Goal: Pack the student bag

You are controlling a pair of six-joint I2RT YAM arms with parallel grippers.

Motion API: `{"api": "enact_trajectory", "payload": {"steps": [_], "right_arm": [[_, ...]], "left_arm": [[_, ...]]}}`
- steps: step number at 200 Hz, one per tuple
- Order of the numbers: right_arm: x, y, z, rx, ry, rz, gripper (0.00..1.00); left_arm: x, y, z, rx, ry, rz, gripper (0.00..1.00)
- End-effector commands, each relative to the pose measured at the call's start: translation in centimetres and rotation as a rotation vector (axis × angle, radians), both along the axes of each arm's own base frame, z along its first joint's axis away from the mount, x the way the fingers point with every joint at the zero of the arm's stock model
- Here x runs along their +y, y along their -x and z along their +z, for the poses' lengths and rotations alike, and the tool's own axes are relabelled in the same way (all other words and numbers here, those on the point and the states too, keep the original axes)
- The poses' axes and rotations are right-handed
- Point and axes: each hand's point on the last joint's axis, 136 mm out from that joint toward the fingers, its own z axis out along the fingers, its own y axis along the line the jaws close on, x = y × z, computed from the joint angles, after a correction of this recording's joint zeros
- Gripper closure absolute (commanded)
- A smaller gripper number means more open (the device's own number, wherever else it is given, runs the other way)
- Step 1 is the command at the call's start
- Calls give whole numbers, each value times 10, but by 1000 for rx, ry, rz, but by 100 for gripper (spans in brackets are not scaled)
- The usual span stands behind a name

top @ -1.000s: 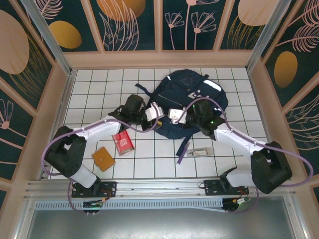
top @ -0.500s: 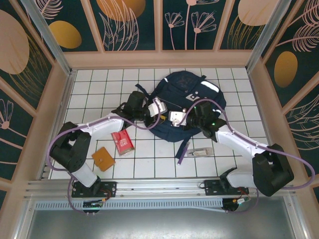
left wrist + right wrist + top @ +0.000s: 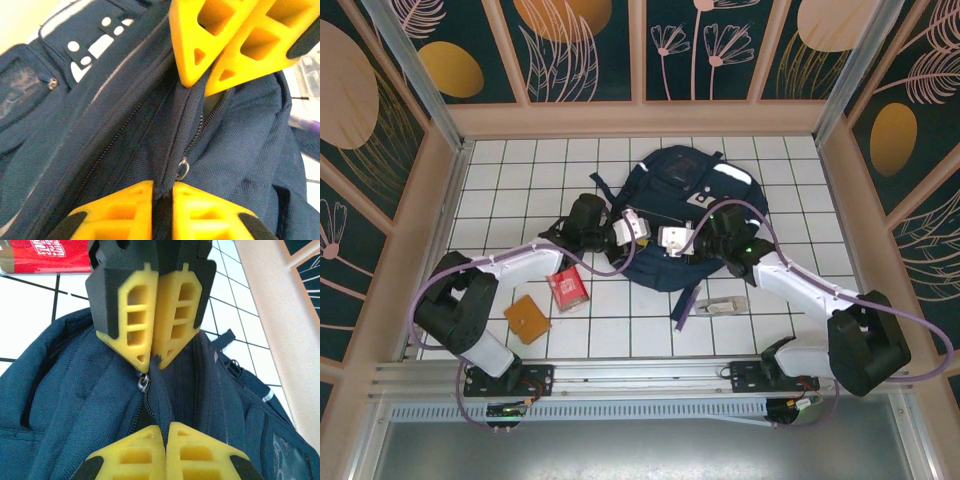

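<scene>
Both left claw (image 3: 162, 186) and right claw (image 3: 164, 426) still pinch the student bag (image 3: 690, 185), now shifted leftward.

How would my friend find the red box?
Start at the big blue backpack in the middle of the white tiled table. Just off its near-left side lies the red box. It is bright red, while the flat square next to it is orange-brown.
</scene>
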Motion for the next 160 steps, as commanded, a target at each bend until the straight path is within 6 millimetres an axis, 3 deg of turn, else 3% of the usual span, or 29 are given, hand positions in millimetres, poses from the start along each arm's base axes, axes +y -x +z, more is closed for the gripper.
{"api": "enact_trajectory", "payload": {"steps": [1, 22, 66, 128, 160], "right_arm": [[3, -8, 41, -123, -81, 15, 100], [1, -6, 41, -122, -78, 18, 100], [2, -2, 42, -119, -85, 33, 100], [7, 12, 47, -116, -105, 91, 100], [9, 17, 46, -123, -94, 105, 100]], "left_arm": [[9, 7, 9, -14, 38, 34, 81], [14, 14, 12, -21, 54, 41, 76], [12, 22, 1, 35, 55, 17, 78], [-10, 0, 0, 41, 52, 12, 71], [-17, -7, 10, 18, 83, 23, 61]]}}
